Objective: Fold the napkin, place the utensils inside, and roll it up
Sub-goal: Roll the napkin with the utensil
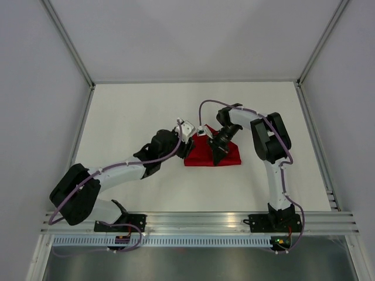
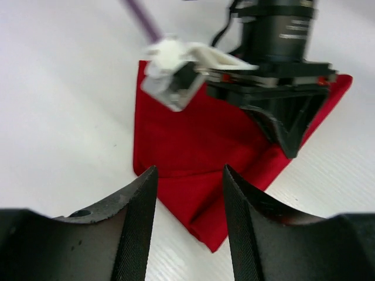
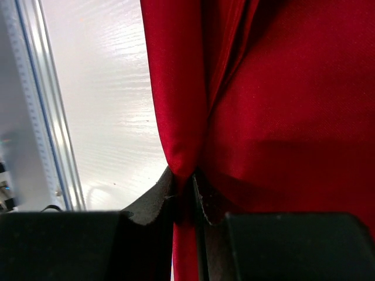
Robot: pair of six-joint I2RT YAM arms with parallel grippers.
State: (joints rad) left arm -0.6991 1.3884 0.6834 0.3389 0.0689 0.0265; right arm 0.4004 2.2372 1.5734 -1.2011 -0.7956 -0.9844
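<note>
Napkin [image 1: 198,157] and both hands meet right of centre on the white desk [image 1: 135,117]. We see the red napkin [image 2: 176,134] lying folded, with a lower layer showing past the edge of the upper one at its near corner. The right hand [image 3: 184,181] is closed on the napkin [image 3: 281,88]: its two black fingers [image 3: 155,202] pinch a raised ridge of cloth between them. From the left wrist we see that right hand [image 2: 287,126] pointing down onto the cloth's far side. The left hand [image 2: 188,171] is open at the opposite edge, its fingers [image 2: 140,205] spread apart with nothing between them. They do not touch the cloth.
</note>
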